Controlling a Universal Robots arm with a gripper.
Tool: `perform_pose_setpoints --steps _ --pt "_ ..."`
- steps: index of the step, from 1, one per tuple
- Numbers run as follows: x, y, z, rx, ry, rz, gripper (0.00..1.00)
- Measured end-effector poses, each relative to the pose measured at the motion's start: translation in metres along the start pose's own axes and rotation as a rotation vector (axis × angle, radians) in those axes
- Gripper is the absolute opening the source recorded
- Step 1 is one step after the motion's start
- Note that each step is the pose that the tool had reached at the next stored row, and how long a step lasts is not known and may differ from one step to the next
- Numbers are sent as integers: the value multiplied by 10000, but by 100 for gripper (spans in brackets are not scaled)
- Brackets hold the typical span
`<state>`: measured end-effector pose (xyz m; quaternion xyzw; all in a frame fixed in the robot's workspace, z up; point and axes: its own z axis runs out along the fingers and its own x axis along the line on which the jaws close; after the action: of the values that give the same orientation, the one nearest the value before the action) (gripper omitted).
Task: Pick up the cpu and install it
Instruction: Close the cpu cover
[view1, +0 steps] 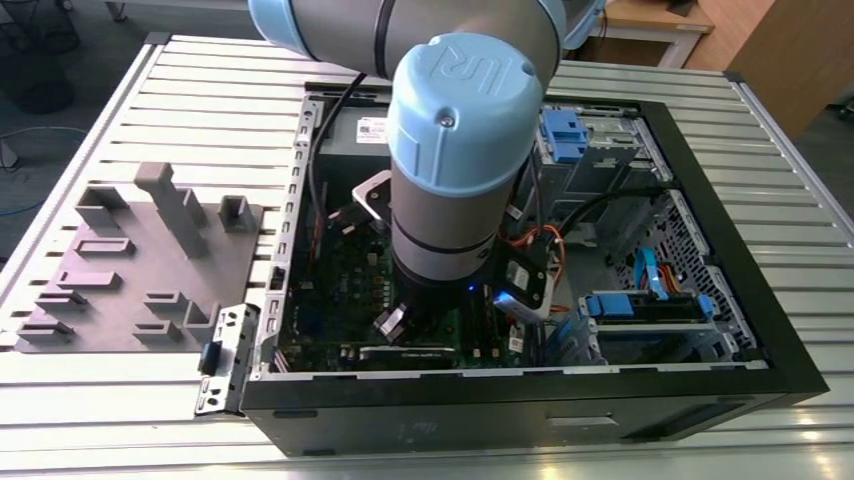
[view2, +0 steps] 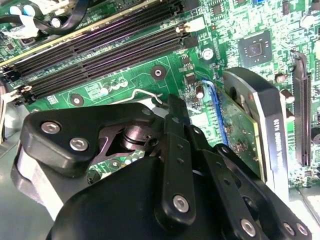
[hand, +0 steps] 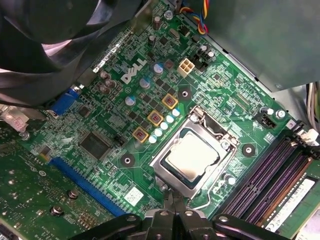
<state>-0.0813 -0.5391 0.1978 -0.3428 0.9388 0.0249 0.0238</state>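
The cpu (hand: 192, 157), a small square chip with a pale silver top, lies flat in the socket on the green motherboard (hand: 100, 120). The shiny metal socket frame (hand: 159, 167) sits around it. My gripper (hand: 172, 199) hovers just past the socket's edge, beside the thin wire lever (hand: 204, 204), its two narrow fingers pressed together with nothing between them. In the second wrist view the black gripper (view2: 176, 107) points down at the board next to the wire lever (view2: 149, 95). In the exterior view the arm (view1: 461, 150) reaches down into the open computer case (view1: 721, 330).
Long memory slots (hand: 270, 175) run beside the socket, and a blue slot (hand: 82, 177) lies on its other side. An upright expansion card (view2: 250, 125) stands near the gripper. Coloured cables (hand: 192, 12) and case walls surround the board. A grey parts fixture (view1: 147, 260) sits on the exterior view's left.
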Motion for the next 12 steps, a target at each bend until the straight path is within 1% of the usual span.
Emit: perform_pose_setpoints --steps 3,5,12 --pt "-8 -1 -9 -1 -1 0 11" --pt "-12 -1 -26 -3 -3 0 11" --pt "-27 1 -122 -5 -5 0 11"
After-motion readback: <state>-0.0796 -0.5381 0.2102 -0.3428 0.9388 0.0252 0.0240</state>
